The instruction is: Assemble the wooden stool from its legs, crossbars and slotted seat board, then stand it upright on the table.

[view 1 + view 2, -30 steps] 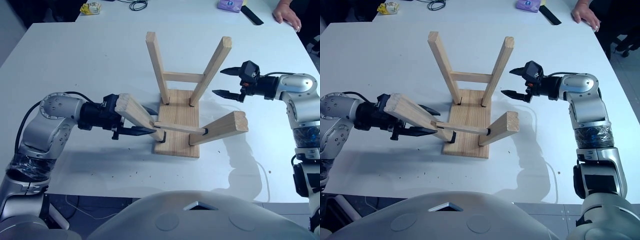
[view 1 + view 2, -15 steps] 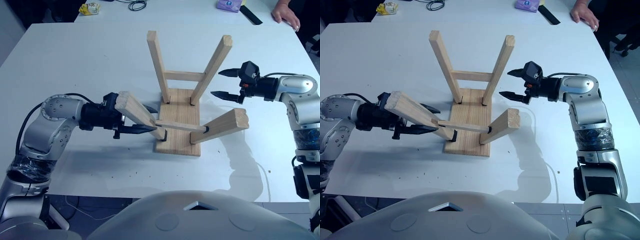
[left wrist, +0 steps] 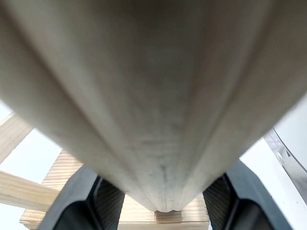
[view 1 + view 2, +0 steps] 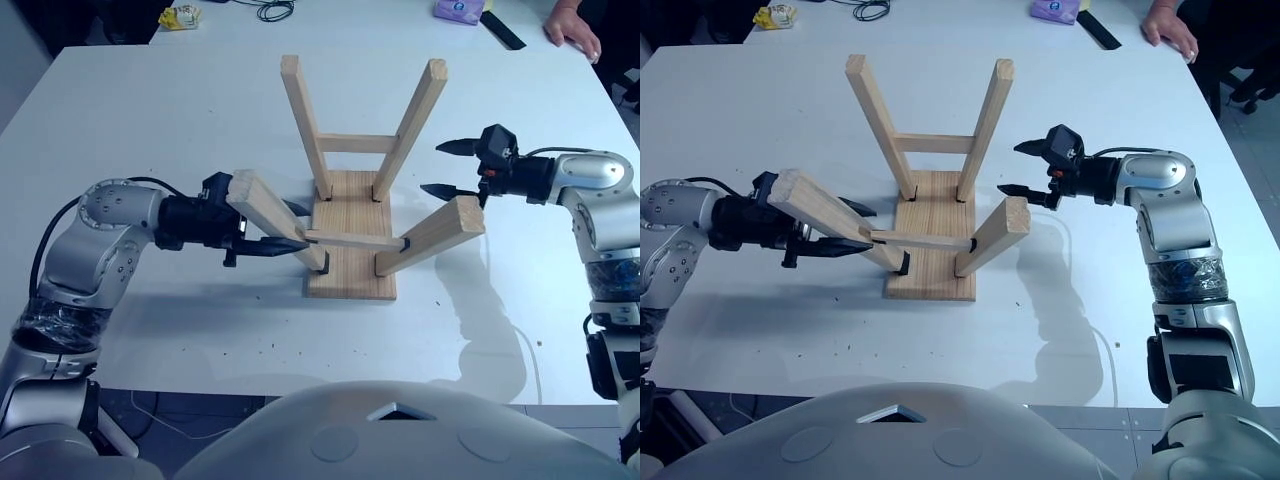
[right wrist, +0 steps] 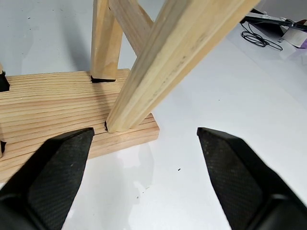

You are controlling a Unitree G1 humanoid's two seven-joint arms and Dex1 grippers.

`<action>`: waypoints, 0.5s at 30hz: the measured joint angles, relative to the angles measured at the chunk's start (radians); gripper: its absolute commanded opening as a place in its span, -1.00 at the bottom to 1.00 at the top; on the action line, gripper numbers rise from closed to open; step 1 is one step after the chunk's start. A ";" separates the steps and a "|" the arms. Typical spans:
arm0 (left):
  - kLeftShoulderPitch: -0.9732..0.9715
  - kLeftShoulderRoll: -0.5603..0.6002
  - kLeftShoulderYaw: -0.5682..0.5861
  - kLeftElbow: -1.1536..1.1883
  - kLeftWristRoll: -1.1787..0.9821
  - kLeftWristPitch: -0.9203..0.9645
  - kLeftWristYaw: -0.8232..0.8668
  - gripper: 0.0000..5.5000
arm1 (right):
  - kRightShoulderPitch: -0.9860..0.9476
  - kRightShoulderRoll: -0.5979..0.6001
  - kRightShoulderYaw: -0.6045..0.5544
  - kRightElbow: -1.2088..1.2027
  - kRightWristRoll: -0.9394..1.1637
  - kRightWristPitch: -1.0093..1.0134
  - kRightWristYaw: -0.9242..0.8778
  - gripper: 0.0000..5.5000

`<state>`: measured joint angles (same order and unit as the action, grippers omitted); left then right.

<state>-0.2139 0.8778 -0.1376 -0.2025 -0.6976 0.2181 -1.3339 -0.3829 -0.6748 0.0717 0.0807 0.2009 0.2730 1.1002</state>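
Four square-cut legs of pale, straight-grained wood rise from the seat board (image 4: 350,283), a rectangle of solid wood with striped grain lying flat on the smooth white table (image 4: 180,110). At the board's far end, the far left leg (image 4: 305,125) and far right leg (image 4: 408,125) stand in dark slots. They splay slightly apart toward their tips and are tied by the far crossbar (image 4: 358,143), a thin flat strip. At the board's near end, the near left leg (image 4: 252,197) and near right leg (image 4: 432,236) lean steeply outward past the board's long edges. The near crossbar (image 4: 355,239) joins them just above the board.

My left claw (image 4: 292,227) is left of the board and pinches the near left leg, with one black finger laid along each side of it. From my left wrist camera, the leg's flat faces and blunt edge run down between the two dark fingers (image 3: 108,201) toward the board's striped grain.

My right claw (image 4: 433,168) hangs off the board's right side, just beside the sawn top of the near right leg and not touching it. Its two pointed fingers are spread wide with nothing between them. From my right wrist camera, the fingertips (image 5: 53,177) show as matt black wedges with a fine grainy surface, and the board's striped corner lies beyond them.
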 measured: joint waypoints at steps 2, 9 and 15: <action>-0.022 0.000 -0.016 0.014 0.000 0.000 -0.007 -0.26 | 0.022 0.004 0.000 -0.014 0.000 0.002 -0.011 0.44; -0.051 0.000 -0.041 0.040 0.000 -0.010 -0.020 -0.26 | 0.073 0.007 0.002 -0.069 0.000 0.011 -0.030 0.44; -0.047 0.001 -0.047 0.040 0.000 -0.021 -0.016 -0.26 | 0.094 0.008 0.006 -0.096 0.000 0.017 -0.043 0.44</action>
<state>-0.2611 0.8783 -0.1845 -0.1629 -0.6974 0.1966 -1.3500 -0.2884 -0.6666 0.0778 -0.0157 0.2007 0.2899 1.0576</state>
